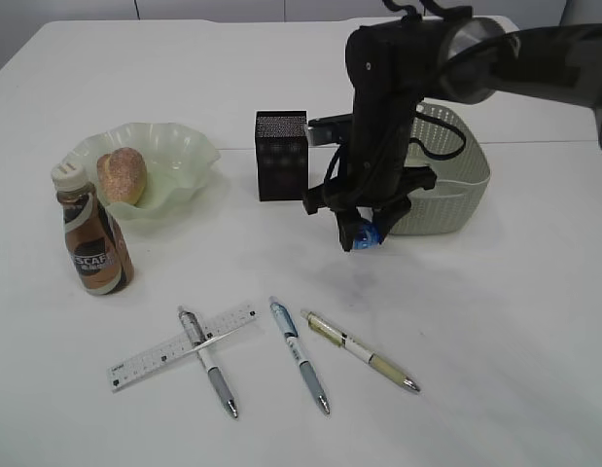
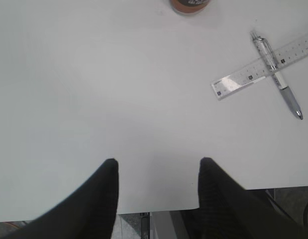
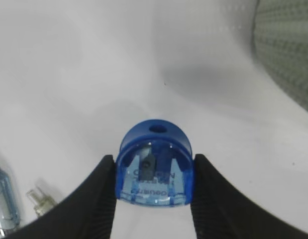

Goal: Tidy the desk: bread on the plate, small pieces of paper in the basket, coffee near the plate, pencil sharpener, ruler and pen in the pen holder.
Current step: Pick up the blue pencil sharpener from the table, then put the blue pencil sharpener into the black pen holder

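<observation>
Now clamped on the blue pencil sharpener [image 3: 154,164] — right gripper [image 1: 359,236], raised off the desk [image 1: 495,321], just right of the pen holder [image 1: 281,156], the basket likely its destination; left gripper [image 2: 158,172] parted, empty — idle near the ruler [image 2: 265,67].

The coffee [image 2: 190,5] is cut off by the left wrist view's top edge.

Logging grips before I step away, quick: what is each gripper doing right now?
Left gripper: open, holding nothing, above bare desk.
Right gripper: closed on the blue pencil sharpener.
</observation>
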Robot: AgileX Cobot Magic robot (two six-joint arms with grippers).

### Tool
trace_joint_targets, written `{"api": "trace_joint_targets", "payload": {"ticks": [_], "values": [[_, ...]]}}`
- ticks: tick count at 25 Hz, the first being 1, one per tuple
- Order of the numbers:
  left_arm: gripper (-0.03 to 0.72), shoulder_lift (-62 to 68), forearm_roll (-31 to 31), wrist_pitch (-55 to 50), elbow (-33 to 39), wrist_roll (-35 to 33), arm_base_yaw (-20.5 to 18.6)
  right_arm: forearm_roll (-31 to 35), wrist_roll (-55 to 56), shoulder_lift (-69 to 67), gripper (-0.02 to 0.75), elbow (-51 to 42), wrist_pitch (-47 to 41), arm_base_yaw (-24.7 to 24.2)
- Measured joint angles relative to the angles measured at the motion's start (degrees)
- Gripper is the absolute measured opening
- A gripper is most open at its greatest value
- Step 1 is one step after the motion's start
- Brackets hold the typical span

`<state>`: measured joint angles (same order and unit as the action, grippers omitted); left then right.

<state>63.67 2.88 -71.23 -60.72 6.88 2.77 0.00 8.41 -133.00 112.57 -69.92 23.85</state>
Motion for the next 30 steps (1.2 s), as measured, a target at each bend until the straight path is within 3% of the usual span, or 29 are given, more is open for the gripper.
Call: {"api": "trace_joint_targets", "payload": {"ticks": [5,9,19,30], "values": [[0.372,0.0,0.0,0.0,0.0,0.0,0.0,-0.6,-0.2,2.1,0.341,-0.9,0.0,0.0],[0.372,0.0,0.0,0.0,0.0,0.0,0.0,-2.1,-0.8,4.9,0.341,-6.6,2.0,0.8],[0.372,0.0,0.0,0.0,0.0,0.0,0.0,-4.9,-2.7,21.7,0.340,-29.1,32.5,1.7],[0.372,0.0,0.0,0.0,0.0,0.0,0.0,-7.0,-2.8,23.1,0.340,-30.8,57.0,1.7]]}}
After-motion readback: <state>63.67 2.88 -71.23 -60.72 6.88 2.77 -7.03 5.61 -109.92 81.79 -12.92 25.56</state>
